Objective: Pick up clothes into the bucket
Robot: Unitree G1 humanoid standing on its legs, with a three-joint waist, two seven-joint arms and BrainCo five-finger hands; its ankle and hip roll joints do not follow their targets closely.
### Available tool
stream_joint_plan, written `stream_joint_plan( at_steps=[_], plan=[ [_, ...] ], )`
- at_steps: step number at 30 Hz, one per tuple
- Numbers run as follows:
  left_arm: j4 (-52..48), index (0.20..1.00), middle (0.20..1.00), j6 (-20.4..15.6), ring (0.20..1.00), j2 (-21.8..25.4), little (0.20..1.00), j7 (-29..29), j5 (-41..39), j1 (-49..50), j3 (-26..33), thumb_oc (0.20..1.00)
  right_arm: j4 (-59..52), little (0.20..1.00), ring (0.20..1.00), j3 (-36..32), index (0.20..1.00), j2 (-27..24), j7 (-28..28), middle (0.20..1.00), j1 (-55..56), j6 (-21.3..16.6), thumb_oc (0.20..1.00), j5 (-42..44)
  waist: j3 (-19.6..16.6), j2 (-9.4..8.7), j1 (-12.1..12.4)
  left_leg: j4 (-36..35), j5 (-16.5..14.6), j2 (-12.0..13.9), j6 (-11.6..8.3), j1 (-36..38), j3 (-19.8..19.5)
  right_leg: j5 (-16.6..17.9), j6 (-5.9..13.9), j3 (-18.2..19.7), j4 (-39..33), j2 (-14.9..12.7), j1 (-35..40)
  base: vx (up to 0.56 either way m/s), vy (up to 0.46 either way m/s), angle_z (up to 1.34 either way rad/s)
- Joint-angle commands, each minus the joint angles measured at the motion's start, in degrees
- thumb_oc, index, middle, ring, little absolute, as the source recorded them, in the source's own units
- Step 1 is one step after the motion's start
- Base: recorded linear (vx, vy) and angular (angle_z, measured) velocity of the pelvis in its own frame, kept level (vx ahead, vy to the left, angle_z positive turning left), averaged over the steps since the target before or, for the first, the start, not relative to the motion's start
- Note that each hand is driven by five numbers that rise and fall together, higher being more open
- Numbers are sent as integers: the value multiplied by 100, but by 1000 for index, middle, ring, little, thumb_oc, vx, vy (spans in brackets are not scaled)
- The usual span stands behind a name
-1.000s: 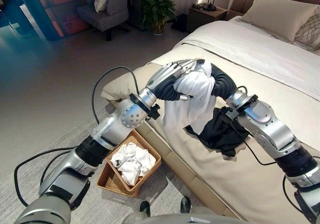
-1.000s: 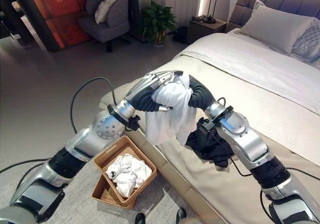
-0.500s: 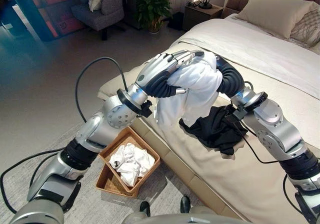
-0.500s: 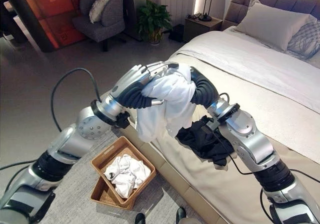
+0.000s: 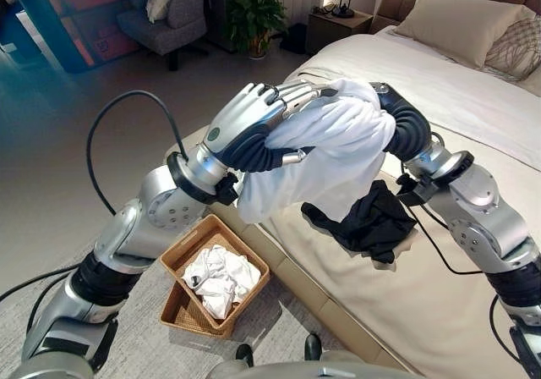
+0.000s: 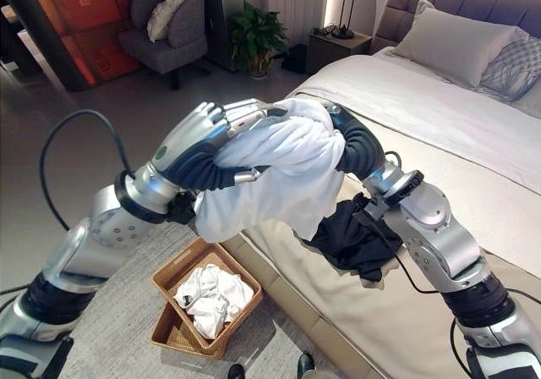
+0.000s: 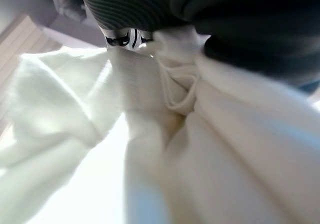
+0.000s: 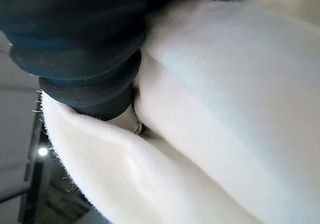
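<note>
Left eye view — white shirt (image 5: 334, 142) lifted higher
Both hands, left (image 5: 254, 117) and right (image 5: 397, 125), clamp it; basket (image 5: 173, 260) waits at 7 o'clock

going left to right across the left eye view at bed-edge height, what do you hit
Wicker basket with white clothes on the floor → white garment held up by the left robot hand → black garment on the bed.
</note>
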Motion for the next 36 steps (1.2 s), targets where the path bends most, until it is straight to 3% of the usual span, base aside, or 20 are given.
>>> stream_joint_plan(
  at_steps=[1,2,6,7,8,11,12,13,14,15,16,17,19,36],
  plan=[
    [270,200,200,84,200,184,200,268,-260,166,503,200,-111,200,200,-765,200,-92,8,200,149,-229,200,494,-490,-350,90,439,-580,-69,60,-177,-616,-310,489,-122,549,-467,-115,0,0,0],
    [773,200,200,14,200,285,200,448,-109,491,613,200,-108,200,200,-640,200,-219,101,200,19,-250,200,580,-489,-347,113,443,-577,-68,49,-180,-605,-306,485,-164,550,-480,-108,0,0,0],
    [933,200,200,-14,200,225,200,477,80,787,531,200,-479,200,200,-630,200,-228,172,200,167,-330,200,976,-479,-341,98,452,-572,-58,36,-176,-587,-302,477,-185,526,-478,-84,0,0,0],
    [2111,200,200,8,200,-260,200,683,213,242,-227,200,-529,200,200,-372,200,-145,220,200,15,-364,200,1040,-493,-345,16,443,-569,-52,27,-146,-563,-303,485,-170,525,-469,-77,0,0,0],
    [2003,200,200,37,200,-242,200,664,251,47,-293,200,-496,200,200,-355,200,-147,148,200,6,-262,200,1161,-512,-337,-20,432,-565,-49,24,-141,-544,-303,488,-160,515,-468,-82,8,-1,12],
    [2026,200,200,85,200,54,200,944,188,143,172,200,-429,200,200,-460,200,-213,64,200,0,-214,200,1162,-520,-331,3,419,-562,-49,19,-121,-522,-298,485,-152,497,-468,-61,2,7,-2],
    [1837,335,335,135,335,154,335,789,-165,147,263,335,-459,200,200,-391,200,-323,115,200,-19,-295,200,1277,-527,-322,19,413,-552,-42,13,-131,-522,-283,481,-171,493,-473,-60,-16,3,-23],
    [1736,947,947,109,947,109,947,682,-416,303,355,947,-516,200,200,-439,200,-330,134,200,25,-295,200,1279,-526,-319,18,412,-550,-40,13,-133,-527,-286,480,-175,492,-473,-61,-21,3,-17],
    [1725,1000,1000,62,1000,49,1000,637,-606,503,425,1000,-567,200,200,-460,200,-345,166,200,58,-317,200,1277,-524,-323,28,418,-547,-39,13,-139,-533,-282,477,-179,494,-476,-58,0,0,0],
    [1715,1000,1000,47,1000,-26,1000,612,-782,618,465,1000,-580,200,200,-470,200,-330,149,200,69,-329,200,1280,-529,-325,31,424,-550,-40,12,-140,-537,-283,475,-178,495,-479,-58,0,0,0],
    [2200,1000,1000,211,1000,-873,1000,742,-1109,236,-226,1000,-562,200,200,-235,200,-151,103,200,-37,-404,200,1255,-526,-336,-49,439,-579,-35,14,-113,-534,-300,470,-167,513,-473,-44,0,0,0],
    [2233,1000,1000,196,1000,-888,1000,756,-1104,202,-249,1000,-561,200,200,-254,200,-162,104,200,-31,-406,200,1256,-536,-334,-34,439,-566,-40,16,-140,-533,-288,471,-165,511,-477,-70,11,-9,10],
    [2781,1000,1000,302,1000,-1244,1000,602,-2107,323,-119,1000,-366,200,200,-256,200,-100,-29,200,-64,-302,200,1209,-555,-345,-67,475,-586,-36,18,-125,-511,-299,459,-143,504,-474,-45,20,-6,12],
    [2394,1000,1000,369,1000,-1298,1000,217,-3305,301,-361,1000,33,200,200,-162,200,190,-184,200,-172,-236,200,869,-543,-335,-42,522,-604,-35,9,-120,-559,-349,449,-250,513,-505,48,5,1,-1]
  ],
)
